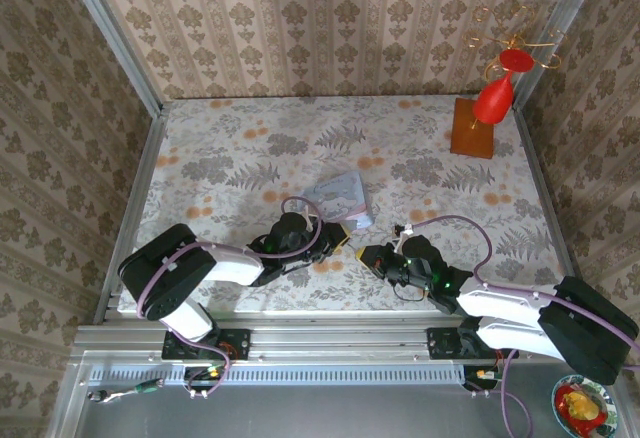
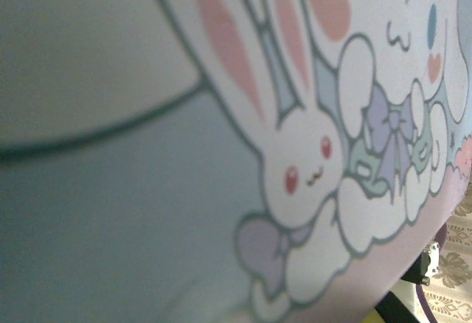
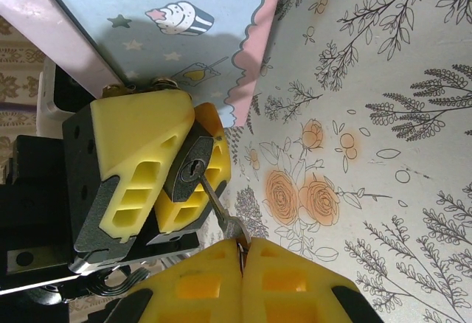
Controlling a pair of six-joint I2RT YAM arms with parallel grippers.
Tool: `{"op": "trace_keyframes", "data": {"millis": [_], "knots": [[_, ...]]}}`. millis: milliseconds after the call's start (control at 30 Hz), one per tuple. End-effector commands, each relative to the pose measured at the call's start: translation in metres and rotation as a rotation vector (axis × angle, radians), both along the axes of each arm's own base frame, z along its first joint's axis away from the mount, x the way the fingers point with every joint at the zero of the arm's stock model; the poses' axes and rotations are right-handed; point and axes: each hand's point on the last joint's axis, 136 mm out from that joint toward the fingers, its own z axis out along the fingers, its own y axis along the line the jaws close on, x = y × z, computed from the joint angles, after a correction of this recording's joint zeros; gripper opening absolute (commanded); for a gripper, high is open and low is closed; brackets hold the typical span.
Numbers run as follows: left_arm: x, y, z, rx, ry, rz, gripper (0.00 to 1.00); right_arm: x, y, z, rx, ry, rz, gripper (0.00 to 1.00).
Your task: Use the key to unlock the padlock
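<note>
My right gripper (image 3: 242,253) is pressed together on the bow of a small key (image 3: 219,211), whose thin silvery shaft slants up with its tip at the keyhole of the padlock (image 3: 189,169). The dark padlock sits keyhole-face toward me, pinched between the yellow fingers of my left gripper (image 1: 341,234), above the floral tabletop (image 3: 383,153). Just beyond lies the pale blue cartoon-printed tin (image 3: 184,35), pink-edged.

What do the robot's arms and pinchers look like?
The left arm and right arm are white shells with black joints, with purple cables looping along them. Their fingers are chunky yellow blocks with slotted holes, on black mounts.
</note>
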Motion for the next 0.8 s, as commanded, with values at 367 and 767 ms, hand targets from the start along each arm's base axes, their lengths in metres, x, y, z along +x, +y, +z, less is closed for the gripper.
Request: {"op": "trace_keyframes", "data": {"millis": [367,767], "knots": [[-0.004,-0.011,0.011,-0.063,0.007,-0.032,0.03,0.009,0.005,0.013,0.042,-0.011,0.004,0.0],[-0.003,-0.016,0.014,-0.088,0.007,-0.039,0.03,0.01,0.007,0.018,0.059,-0.025,0.006,0.0]]}}
